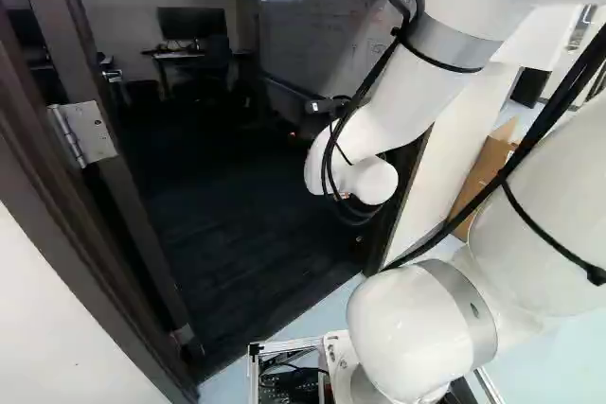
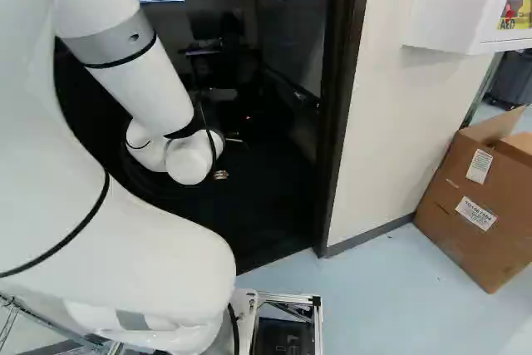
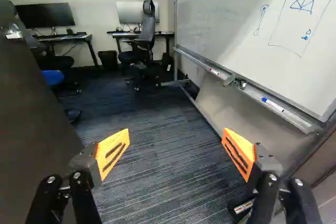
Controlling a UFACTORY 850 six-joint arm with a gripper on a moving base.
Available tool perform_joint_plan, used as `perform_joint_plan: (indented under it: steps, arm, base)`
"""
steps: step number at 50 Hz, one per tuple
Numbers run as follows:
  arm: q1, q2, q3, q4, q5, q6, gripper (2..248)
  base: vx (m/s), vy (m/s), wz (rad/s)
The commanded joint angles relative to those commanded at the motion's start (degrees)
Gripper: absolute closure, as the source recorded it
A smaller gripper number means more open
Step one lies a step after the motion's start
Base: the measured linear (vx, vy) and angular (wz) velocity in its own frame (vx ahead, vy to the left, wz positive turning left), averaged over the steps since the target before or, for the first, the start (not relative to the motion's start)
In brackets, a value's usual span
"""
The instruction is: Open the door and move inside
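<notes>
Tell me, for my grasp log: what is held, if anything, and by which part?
Nothing is held: the end effector is open, its orange pads wide apart.

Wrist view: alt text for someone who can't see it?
Open gripper pointing into an office: dark carpet ahead, open door beside one finger, whiteboard beyond the other, desks and a black chair farther ahead.

A black chair (image 3: 148, 28) and a bin (image 3: 108, 60) are carried by the dark striped carpet (image 3: 163, 145); an open cardboard box (image 2: 474, 205) is carried by the pale floor (image 2: 391, 313).
</notes>
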Motion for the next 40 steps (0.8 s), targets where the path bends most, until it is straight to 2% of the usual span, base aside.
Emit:
perform_joint_plan:
  steps: [40]
  arm:
    - [0.0,0.0,0.0,0.0,0.0,0.0,3]
  base:
    - [0.011,-0.010,-0.007]
